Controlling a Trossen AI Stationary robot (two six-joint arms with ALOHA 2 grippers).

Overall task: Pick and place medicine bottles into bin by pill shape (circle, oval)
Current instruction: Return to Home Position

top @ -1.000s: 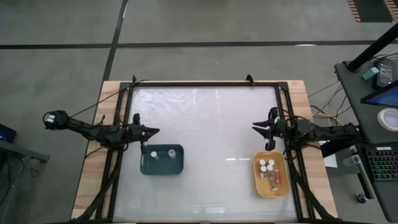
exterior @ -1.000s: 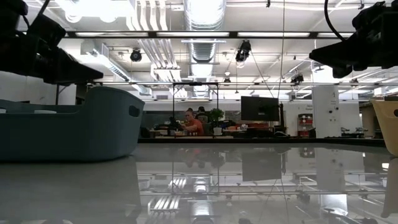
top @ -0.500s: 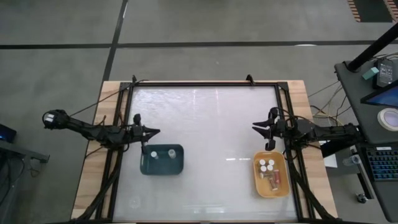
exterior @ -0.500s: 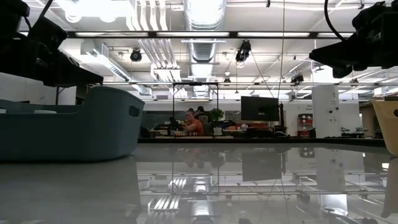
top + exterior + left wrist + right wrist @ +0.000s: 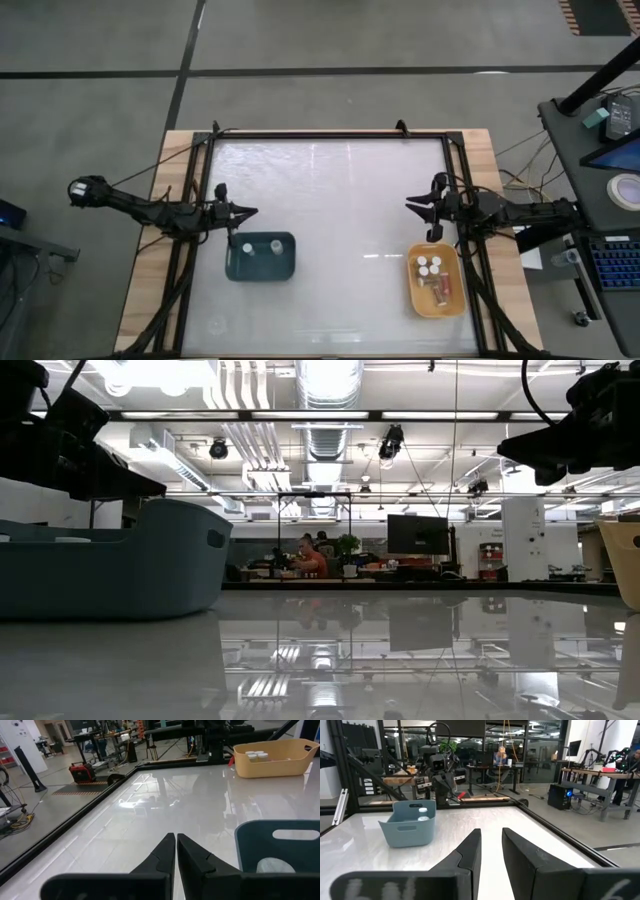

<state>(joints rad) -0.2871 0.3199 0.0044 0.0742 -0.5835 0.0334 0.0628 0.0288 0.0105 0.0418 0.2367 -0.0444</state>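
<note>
Bottles (image 5: pixel 430 267) lie in the yellow bin (image 5: pixel 440 308) by the table's (image 5: pixel 340 200) right edge, perhaps five. Two others stand in the teal bin (image 5: pixel 262 271) nearer the left edge. The left pincer (image 5: pixel 245 212), clenched and empty, hangs just beside the teal rim. The right pincer (image 5: pixel 412 207), slightly parted and empty, hangs near the yellow rim. A low retreat could clip a rim and shove that bin.

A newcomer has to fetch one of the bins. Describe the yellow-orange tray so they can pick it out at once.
On the glossy white table, go to the side where the right arm reaches in. The yellow-orange tray lies there beside that arm, holding a cluster of white-capped bottles. The only other tray is the dark teal tray by the left arm, with just two caps showing.
</note>
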